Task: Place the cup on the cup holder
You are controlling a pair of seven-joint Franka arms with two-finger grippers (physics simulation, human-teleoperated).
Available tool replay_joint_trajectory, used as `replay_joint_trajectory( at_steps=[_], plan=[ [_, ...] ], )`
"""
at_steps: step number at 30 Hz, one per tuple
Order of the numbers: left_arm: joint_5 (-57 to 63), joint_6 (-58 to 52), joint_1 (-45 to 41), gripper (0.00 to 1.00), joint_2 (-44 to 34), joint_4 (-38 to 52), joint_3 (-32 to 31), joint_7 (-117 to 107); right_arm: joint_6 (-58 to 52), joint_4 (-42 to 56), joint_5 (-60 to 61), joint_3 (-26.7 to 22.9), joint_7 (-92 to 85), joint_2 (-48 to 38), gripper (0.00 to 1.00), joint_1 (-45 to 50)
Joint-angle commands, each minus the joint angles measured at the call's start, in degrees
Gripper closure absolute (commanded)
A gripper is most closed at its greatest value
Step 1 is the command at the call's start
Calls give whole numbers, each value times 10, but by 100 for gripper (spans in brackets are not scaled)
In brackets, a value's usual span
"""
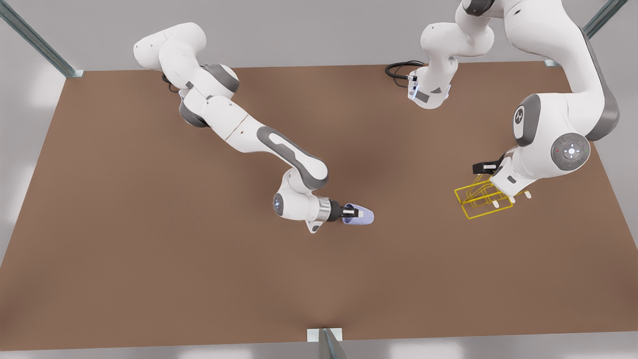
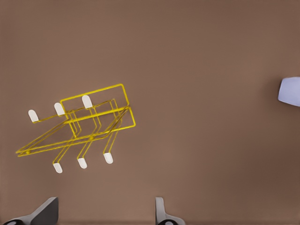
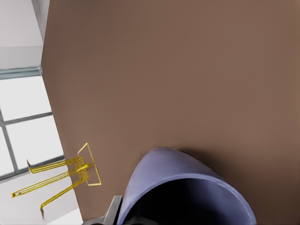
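You are holding the small lavender-blue tapered cup (image 1: 360,216) in the right hand (image 1: 352,213), out over the middle of the brown worktop (image 1: 149,259). In the front view the cup is lying on its side, rim toward the wrist, with 1 dark finger laid along its outer wall; in the right wrist view the open mouth of the cup (image 3: 187,192) is sitting right up against the camera. So the right hand is clamped on the cup at its rim, which looks like a wall pinch, though the second finger is hidden.

Judging by its look, the cup is light, rigid and smooth-walled, and the taper is working against you: a pinch on a slick slanted wall is likely to creep toward the narrow end. Keeping the hold near the wide rim is the safer choice, and you are probably best moving it without sharp turns.

The thin yellow wire-frame cup holder (image 1: 479,203), with its slanted white-capped prongs, is standing well apart from the cup, toward the front view's right. It looks light and springy, likely to skid if a prong is bumped.

The left hand (image 1: 491,166) is hanging just above the holder; in the left wrist view its fingers (image 2: 161,212) are standing apart, with nothing between them.
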Motion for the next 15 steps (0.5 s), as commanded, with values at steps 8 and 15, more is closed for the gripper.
replay_joint_trajectory(
  at_steps=[8,15],
  plan=[
    [3,1,0,0,-1,1,0,-6,-14,-12,-42,-2,-20,-6,0,-9],
    [0,1,-19,0,0,4,-21,-119,-231,-73,-50,-63,-51,-93,0,-64]
  ],
)
